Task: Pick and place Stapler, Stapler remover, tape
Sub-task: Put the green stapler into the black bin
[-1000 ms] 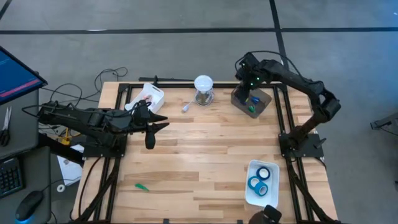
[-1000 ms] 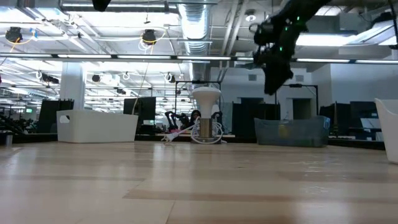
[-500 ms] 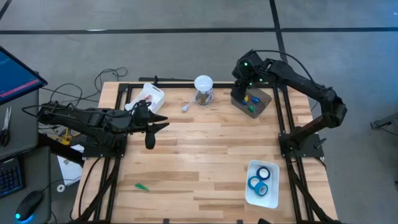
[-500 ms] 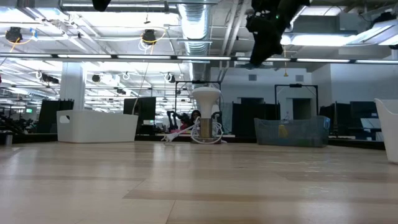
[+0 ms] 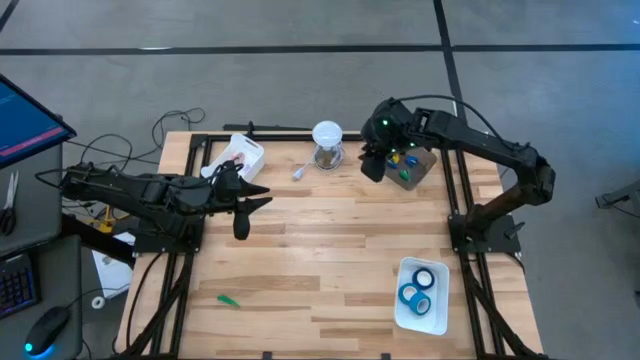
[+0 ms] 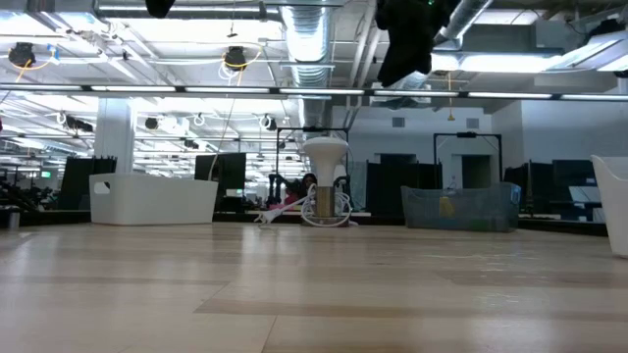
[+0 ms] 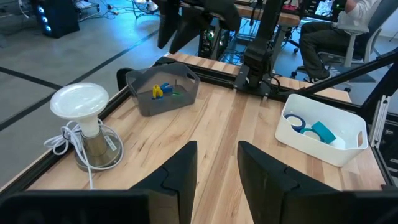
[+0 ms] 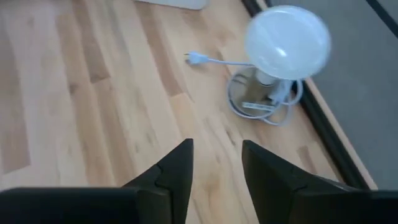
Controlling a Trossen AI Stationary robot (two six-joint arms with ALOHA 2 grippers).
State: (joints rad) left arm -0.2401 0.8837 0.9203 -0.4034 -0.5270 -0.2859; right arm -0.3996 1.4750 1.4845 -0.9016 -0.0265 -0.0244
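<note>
High view, with clock directions read from the table's centre. The wooden table [image 5: 320, 250] carries 2 white trays, 1 grey bin and 1 small lamp.

The right gripper [image 5: 371, 165] hangs above the table at about 1 o'clock, just beside the grey bin [image 5: 418, 172] on the side toward the lamp [image 5: 327, 140]. Its fingers [image 8: 174, 168] stand apart with bare wood between them, and nothing is held. In the low view this gripper [image 6: 397, 69] is well clear of the tabletop, near the ceiling line.

The left gripper [image 5: 245, 212] waits at about 9 o'clock, raised over the wood beside the white tray [image 5: 250, 158] at 11 o'clock. Its fingers [image 7: 183, 165] are parted with an empty gap between them, clamped on nothing.

The tape [image 5: 416, 292], blue rolls with pale cores, lies inside the second white tray [image 5: 432, 322] at about 4 o'clock, near the table's front right corner. The left wrist view shows blue rolls and a teal piece in that tray [image 7: 348, 149].

The grey bin at 1 o'clock holds small yellow, blue and green pieces [image 5: 405, 160]; what they are cannot be told. A small green piece [image 5: 228, 298] lies alone on the wood at about 7 o'clock. The lamp's white cord [image 5: 303, 171] trails onto the table at 12 o'clock.
</note>
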